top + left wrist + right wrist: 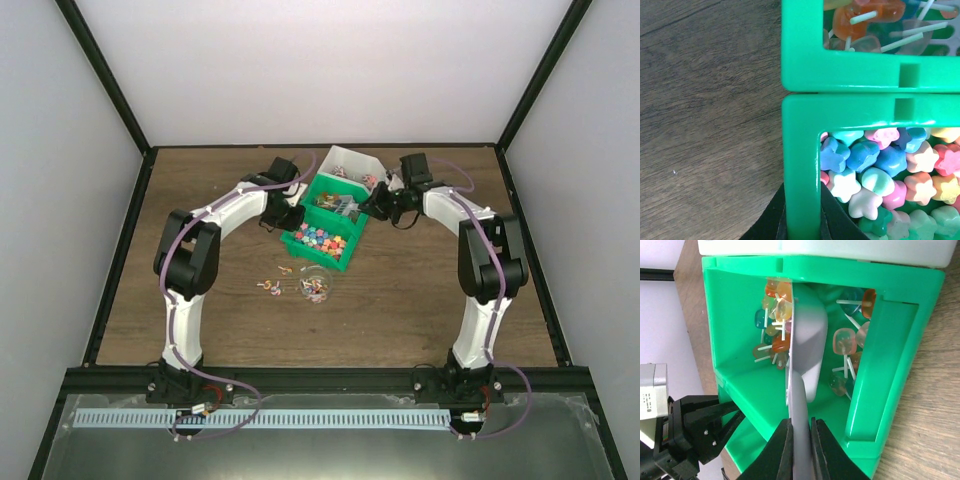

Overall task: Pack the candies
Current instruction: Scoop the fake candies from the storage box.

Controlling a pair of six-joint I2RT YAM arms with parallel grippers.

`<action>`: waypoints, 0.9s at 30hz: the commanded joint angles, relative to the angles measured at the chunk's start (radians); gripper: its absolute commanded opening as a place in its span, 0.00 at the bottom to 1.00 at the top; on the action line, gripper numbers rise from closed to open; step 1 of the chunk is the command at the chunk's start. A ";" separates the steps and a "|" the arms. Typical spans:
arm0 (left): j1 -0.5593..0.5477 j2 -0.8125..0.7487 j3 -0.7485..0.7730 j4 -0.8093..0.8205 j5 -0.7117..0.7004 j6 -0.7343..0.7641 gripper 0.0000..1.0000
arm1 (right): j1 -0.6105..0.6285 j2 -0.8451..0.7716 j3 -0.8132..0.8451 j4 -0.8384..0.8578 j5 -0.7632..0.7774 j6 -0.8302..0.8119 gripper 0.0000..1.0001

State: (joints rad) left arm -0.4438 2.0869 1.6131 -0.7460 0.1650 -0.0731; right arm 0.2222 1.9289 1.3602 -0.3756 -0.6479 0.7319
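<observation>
Two green bins sit end to end. The near bin (322, 243) holds star-shaped candies (880, 170) in pink, blue, mint and orange. The far bin (735, 330) holds lollipops (844, 342) with white sticks. My left gripper (801, 192) is shut on the near bin's left wall (800, 150); it shows in the top view (285, 215) too. My right gripper (801, 422) is shut on the handle of the grey scoop (807, 340), whose bowl lies among the lollipops. It also shows in the top view (372, 205).
A white bin (350, 163) stands behind the green bins. A small clear cup (316, 285) with a few sweets stands in front of the near bin, and loose sweets (270, 286) lie on the wooden table left of it.
</observation>
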 commanded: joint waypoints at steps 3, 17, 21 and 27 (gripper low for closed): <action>0.000 0.057 -0.002 0.003 -0.021 -0.027 0.04 | -0.019 -0.097 -0.031 -0.027 -0.101 -0.001 0.01; 0.006 0.056 0.002 0.001 -0.016 -0.030 0.04 | -0.057 -0.200 -0.106 -0.033 -0.081 -0.064 0.01; 0.006 0.057 0.003 0.001 -0.010 -0.030 0.04 | -0.074 -0.217 -0.114 -0.045 -0.062 -0.077 0.01; 0.007 0.058 0.005 0.000 -0.011 -0.030 0.04 | -0.093 -0.263 -0.145 0.001 -0.072 -0.127 0.01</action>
State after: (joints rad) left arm -0.4438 2.0918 1.6203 -0.7506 0.1631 -0.0715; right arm 0.1398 1.7184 1.2224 -0.3809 -0.6865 0.6678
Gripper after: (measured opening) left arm 0.100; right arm 0.089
